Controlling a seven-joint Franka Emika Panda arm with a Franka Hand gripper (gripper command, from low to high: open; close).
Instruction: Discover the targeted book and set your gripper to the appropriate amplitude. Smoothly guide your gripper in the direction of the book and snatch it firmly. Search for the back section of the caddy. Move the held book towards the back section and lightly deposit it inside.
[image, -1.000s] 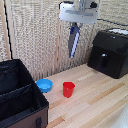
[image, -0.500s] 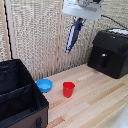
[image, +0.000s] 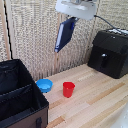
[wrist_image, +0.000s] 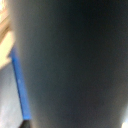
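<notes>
jaws: closed on book, top end gripped, held tilted | book: hangs under jaws, high above bench | caddy: well below jaws, off to ext view's left | wrist view: dark book cover fills it

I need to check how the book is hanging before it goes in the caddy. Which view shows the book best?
The exterior view: the navy book hangs tilted from the hand, high above the table, whole outline visible. The wrist view shows only a blurred dark surface filling the frame, presumably its cover.
</notes>
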